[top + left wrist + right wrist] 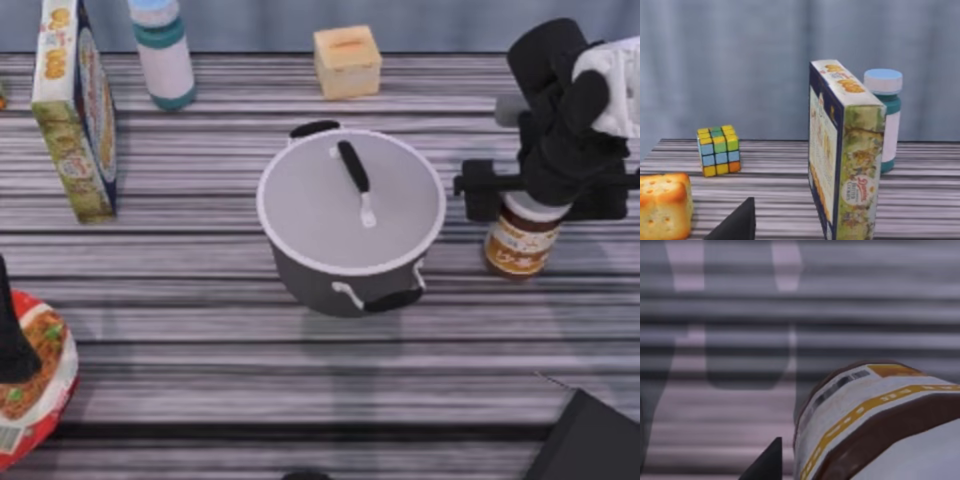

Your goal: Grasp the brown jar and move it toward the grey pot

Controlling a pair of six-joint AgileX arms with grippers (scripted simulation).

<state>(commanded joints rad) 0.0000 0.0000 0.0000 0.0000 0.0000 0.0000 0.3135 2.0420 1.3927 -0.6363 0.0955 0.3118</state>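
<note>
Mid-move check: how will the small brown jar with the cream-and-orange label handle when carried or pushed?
The small brown cylindrical jar looks rigid, so the right gripper above it probably won't deform it. Taller than wide, it may tip if shoved. Its smooth round wall could slip or roll.

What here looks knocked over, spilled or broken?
Nothing stands out. The grey pot sits lidded, the brown jar stands upright under the right gripper, and the cereal box and bottle are upright.

The brown jar [519,243] stands upright at the table's right side, dark brown with a cream-and-orange label, top partly hidden. The grey pot [350,222] sits mid-table just left of it, not touching, light-grey white-rimmed lid on, black handles.
</note>
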